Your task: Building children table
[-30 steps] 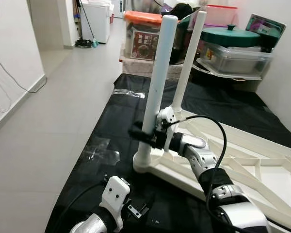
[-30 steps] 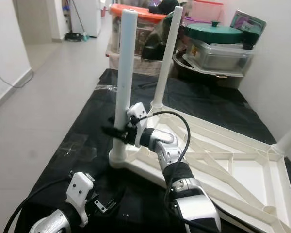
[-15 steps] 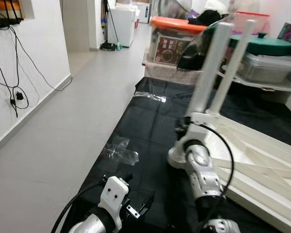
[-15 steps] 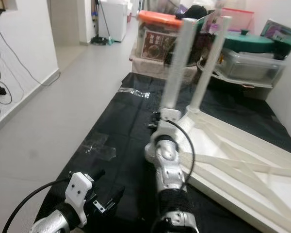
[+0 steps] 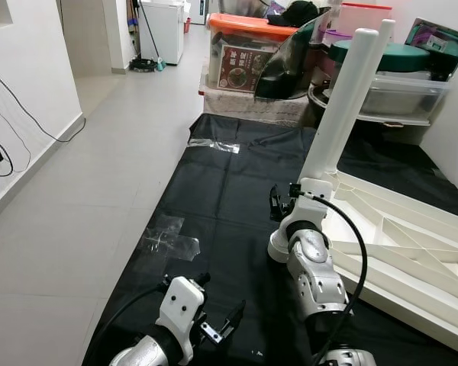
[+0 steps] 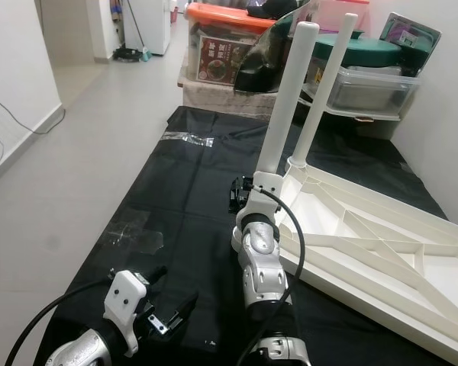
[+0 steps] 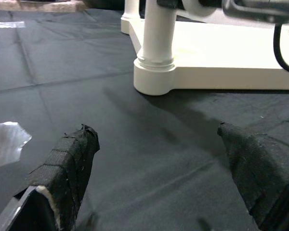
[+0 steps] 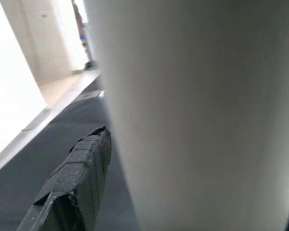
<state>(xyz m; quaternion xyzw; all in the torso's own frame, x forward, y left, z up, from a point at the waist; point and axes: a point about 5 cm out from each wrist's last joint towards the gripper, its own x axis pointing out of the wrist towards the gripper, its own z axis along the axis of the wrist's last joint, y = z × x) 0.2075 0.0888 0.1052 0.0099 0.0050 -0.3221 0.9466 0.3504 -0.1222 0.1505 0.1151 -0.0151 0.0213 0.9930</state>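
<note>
Left eye view: you have the white plastic children's table [image 5: 412, 252] lying upside down on the black plastic floor sheet [image 5: 221, 191], at about 3 o'clock from the picture's middle.
Near leg: the round white table leg [image 5: 342, 107] stands upright in the corner socket nearest you, its base collar [image 7: 154, 77] resting on the sheet.
Far leg: a second white leg [image 6: 324, 84] stands behind it and slightly to the right, also upright in its corner.
Right arm: your right gripper [image 5: 284, 204] is at the near leg low down, just above the collar.
Right jaws: in the right wrist view the leg sits tight against one black finger [image 8: 79, 183]; judge them open beside the leg.
Left arm: your left gripper [image 5: 217, 326] hangs low at 7 o'clock, just above the sheet and well apart from the table.
Left jaws: spread wide, holding nothing; both padded fingers [image 7: 67, 163] frame bare sheet.
Done: two legs look seated, as far as you can see.
Left: the other corners fall outside the frame or are too unclear to judge, so expect legs still to fit there, then the table turned upright.
Background: clear plastic storage boxes [image 5: 382, 91] are stacked at 1 o'clock beyond the sheet.
</note>
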